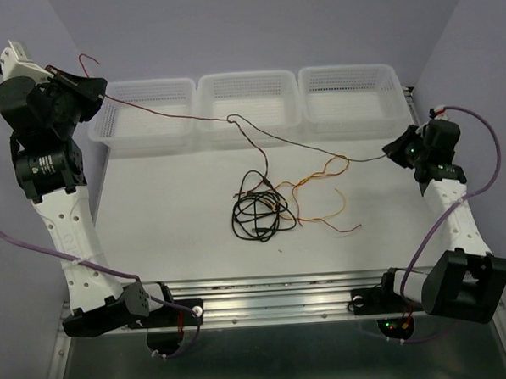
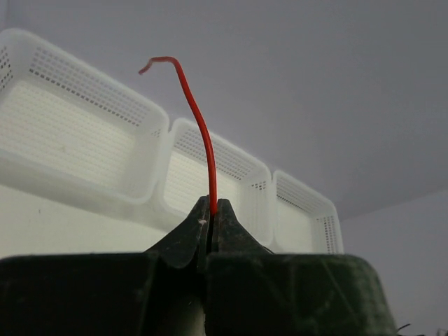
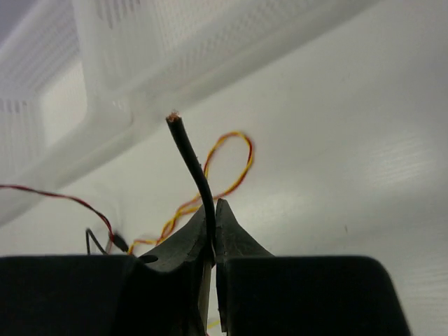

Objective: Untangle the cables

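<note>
My left gripper (image 1: 101, 85) is raised at the far left and shut on the dark red cable (image 1: 160, 114). The cable's short end sticks up past the jaws in the left wrist view (image 2: 199, 126), above my left gripper (image 2: 211, 204). The red cable runs taut over the baskets to the middle. My right gripper (image 1: 389, 152) is shut on a black cable (image 1: 319, 148), whose cut end pokes out in the right wrist view (image 3: 190, 154), beyond my right gripper (image 3: 214, 207). A coiled black cable (image 1: 256, 213) and a yellow/orange cable (image 1: 320, 176) lie tangled mid-table.
Three white perforated baskets stand in a row at the table's back: left (image 1: 114, 129), middle (image 1: 247, 79), right (image 1: 349, 72). A metal rail (image 1: 275, 290) runs along the near edge between the arm bases. The yellow/orange loop (image 3: 234, 150) lies just beyond my right fingers.
</note>
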Robot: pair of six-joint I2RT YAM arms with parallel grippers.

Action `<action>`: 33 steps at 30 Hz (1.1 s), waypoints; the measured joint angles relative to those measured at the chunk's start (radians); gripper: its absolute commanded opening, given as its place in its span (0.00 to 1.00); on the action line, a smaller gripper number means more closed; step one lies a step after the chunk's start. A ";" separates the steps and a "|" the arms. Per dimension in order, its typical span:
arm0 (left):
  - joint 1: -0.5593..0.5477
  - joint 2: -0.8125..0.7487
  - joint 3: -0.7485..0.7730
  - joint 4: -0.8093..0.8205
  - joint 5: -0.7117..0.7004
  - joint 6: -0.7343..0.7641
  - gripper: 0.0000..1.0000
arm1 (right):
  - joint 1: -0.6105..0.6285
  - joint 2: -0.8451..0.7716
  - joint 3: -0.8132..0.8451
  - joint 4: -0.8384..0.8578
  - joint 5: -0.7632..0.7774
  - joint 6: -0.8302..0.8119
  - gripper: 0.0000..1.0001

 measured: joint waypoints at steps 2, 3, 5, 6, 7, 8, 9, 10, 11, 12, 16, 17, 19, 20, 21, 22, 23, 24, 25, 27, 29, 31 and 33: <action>-0.027 -0.014 -0.002 0.037 -0.002 0.000 0.00 | 0.060 0.002 -0.107 -0.004 0.006 0.021 0.17; -0.036 -0.021 -0.002 0.051 -0.005 0.000 0.00 | 0.077 0.004 -0.149 -0.006 0.020 0.029 0.21; -0.053 -0.032 -0.002 0.076 -0.010 0.000 0.00 | 0.110 0.024 -0.228 -0.043 0.051 0.053 0.48; -0.062 -0.037 -0.002 0.087 -0.011 0.000 0.00 | 0.115 0.038 -0.247 -0.066 0.076 0.057 0.69; -0.069 -0.039 0.000 0.090 -0.011 0.000 0.00 | 0.117 0.051 -0.261 -0.085 0.099 0.066 0.79; -0.079 -0.040 0.001 0.095 -0.012 0.001 0.00 | 0.116 0.064 -0.270 -0.098 0.122 0.072 0.89; -0.087 -0.041 0.002 0.102 -0.010 0.003 0.00 | 0.114 0.070 -0.272 -0.114 0.142 0.064 0.98; -0.095 -0.041 0.002 0.110 -0.008 0.006 0.00 | 0.114 0.071 -0.273 -0.122 0.159 0.064 1.00; -0.106 -0.041 0.002 0.117 -0.005 0.008 0.00 | 0.113 0.069 -0.272 -0.125 0.168 0.056 1.00; -0.118 -0.041 0.002 0.122 -0.004 0.013 0.00 | 0.113 0.066 -0.272 -0.125 0.175 0.048 1.00; -0.161 -0.041 0.002 0.140 0.000 0.024 0.00 | 0.158 0.003 -0.254 -0.149 0.188 -0.016 1.00; -0.173 -0.041 0.002 0.146 0.002 0.026 0.00 | 0.196 -0.032 -0.241 -0.150 0.180 -0.049 1.00; -0.199 -0.041 0.002 0.158 0.005 0.031 0.00 | 0.270 -0.101 -0.214 -0.132 0.121 -0.110 1.00; -0.209 -0.041 0.002 0.161 0.006 0.034 0.00 | 0.314 -0.130 -0.203 -0.114 0.086 -0.135 1.00; -0.223 -0.041 0.002 0.165 0.010 0.037 0.00 | 0.358 -0.153 -0.191 -0.091 0.042 -0.159 1.00; -0.232 -0.041 0.002 0.169 0.013 0.040 0.00 | 0.417 -0.174 -0.175 -0.057 -0.014 -0.192 1.00; -0.249 -0.040 0.002 0.174 0.018 0.043 0.00 | 0.474 -0.180 -0.161 -0.030 -0.052 -0.233 1.00; -0.257 -0.039 0.002 0.176 0.020 0.045 0.00 | 0.531 -0.180 -0.147 -0.011 -0.074 -0.262 1.00; -0.265 -0.037 0.002 0.179 0.024 0.048 0.00 | 0.596 -0.163 -0.121 0.001 -0.090 -0.312 1.00; -0.280 -0.034 0.002 0.182 0.029 0.049 0.00 | 0.708 -0.106 -0.066 0.029 -0.121 -0.389 1.00; -0.293 -0.032 0.002 0.182 0.035 0.049 0.00 | 0.804 -0.001 0.007 0.058 -0.184 -0.465 1.00; -0.306 -0.032 0.002 0.183 0.036 0.048 0.00 | 0.846 0.102 0.077 0.081 -0.247 -0.521 1.00; -0.323 -0.033 0.002 0.188 0.040 0.049 0.00 | 0.875 0.214 0.171 0.098 -0.316 -0.585 1.00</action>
